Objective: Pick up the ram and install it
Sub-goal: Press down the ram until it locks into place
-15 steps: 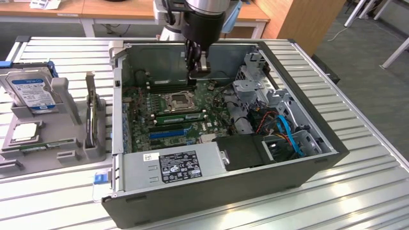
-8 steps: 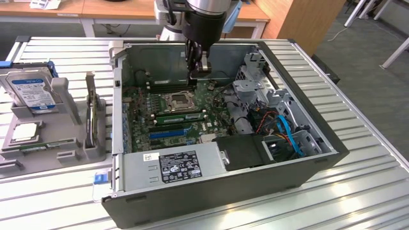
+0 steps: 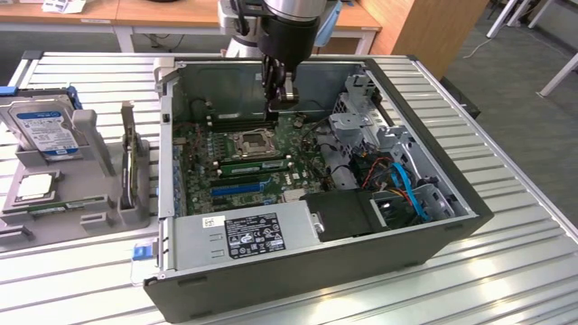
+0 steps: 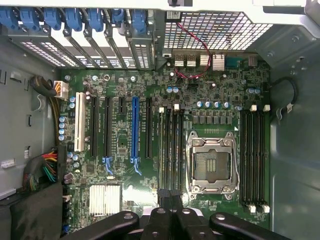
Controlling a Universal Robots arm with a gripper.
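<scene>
One risk: your gripper (image 4: pixel 170 196) is pressed together, empty, over the motherboard (image 4: pixel 165 145); any dip could scrape the memory slots (image 4: pixel 172 147).

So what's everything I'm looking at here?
computer case: one, dark grey, open, on the table
table: one, silver, slatted
motherboard: one, green, inside the case
processor socket: one, silver frame, empty, on the motherboard
power supply: one, grey with a black label, at the case's near edge
cables: a few, blue, inside the case at the exterior view's right
holder: one, grey, beside the case at the exterior view's left
hard drive: one, silver with a blue and white label, in the holder
processor chip: one, silver, square, in the holder
gripper: one, black, shut, inside the case over the motherboard
</scene>
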